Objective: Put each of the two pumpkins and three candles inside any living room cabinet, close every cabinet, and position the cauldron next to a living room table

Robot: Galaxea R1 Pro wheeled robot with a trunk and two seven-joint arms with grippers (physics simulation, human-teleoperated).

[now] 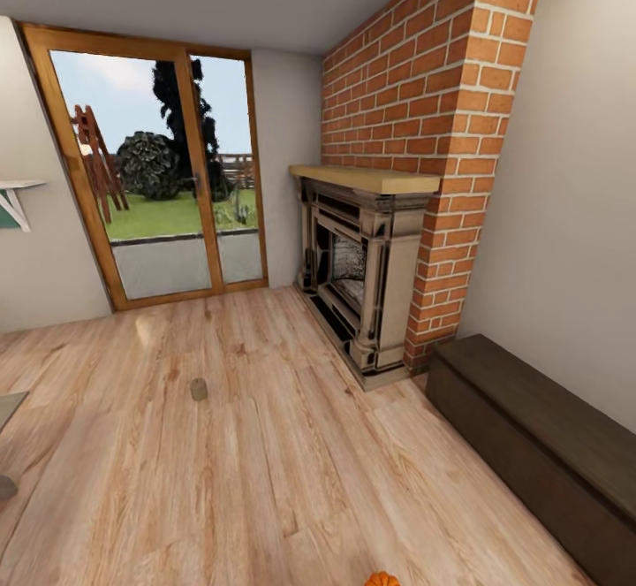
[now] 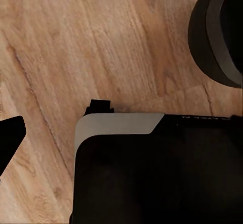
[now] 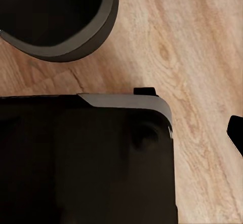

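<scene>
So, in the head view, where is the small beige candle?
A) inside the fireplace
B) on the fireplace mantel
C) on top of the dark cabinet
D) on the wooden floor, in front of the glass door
D: the candle lies on the bare wooden floor, well apart from the fireplace and the dark cabinet.

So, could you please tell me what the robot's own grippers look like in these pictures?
The left gripper's finger shows as a plain black pointed wedge, the right gripper's finger as a similar black tip. No cables or markings are visible on them. The large black block with a pale grey rounded corner strip is probably the robot's own body.
</scene>
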